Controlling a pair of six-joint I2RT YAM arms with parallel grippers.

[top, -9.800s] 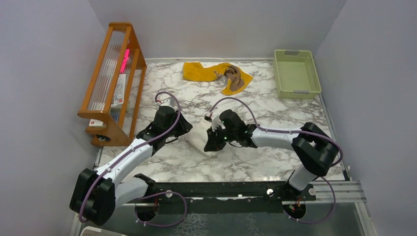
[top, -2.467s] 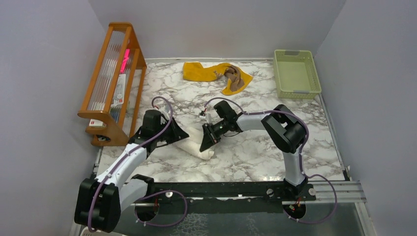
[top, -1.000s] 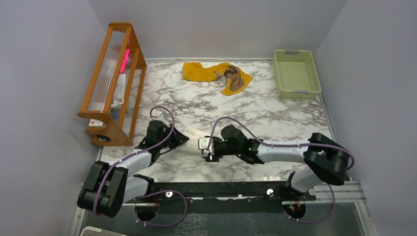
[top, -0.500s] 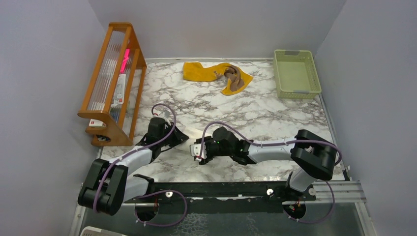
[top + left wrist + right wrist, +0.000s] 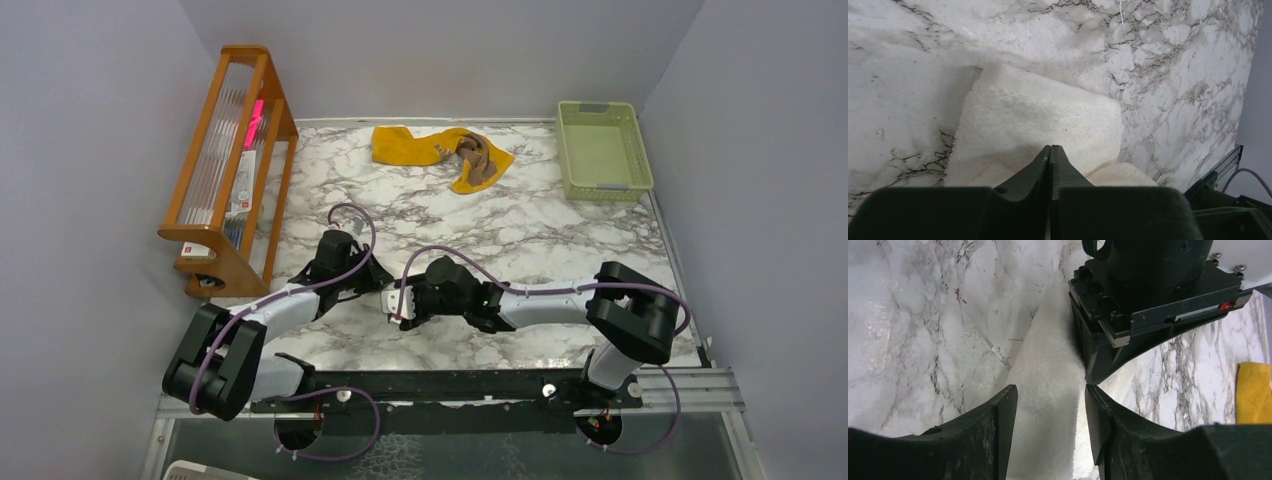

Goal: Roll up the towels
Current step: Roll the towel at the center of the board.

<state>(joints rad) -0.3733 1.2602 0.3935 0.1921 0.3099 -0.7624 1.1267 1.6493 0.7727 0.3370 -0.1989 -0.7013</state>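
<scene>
closes right gripper around cream towel [image 5: 1043,115], jaws about half apart, near middle of desk [image 5: 560,230]; presses left gripper [image 5: 1050,150], fully closed, tips down on same towel, pinch of cloth unclear; finds mustard towel [image 5: 410,145] and brown towel [image 5: 475,158] bunched together at far desk edge, brown on top.

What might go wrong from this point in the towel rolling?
The shut left tool and right tool crowd together at the white towel; they may collide. The towel looks loosely folded, so it could unroll once released. The brown towel lies on the yellow towel, so one grasp may drag both.
</scene>
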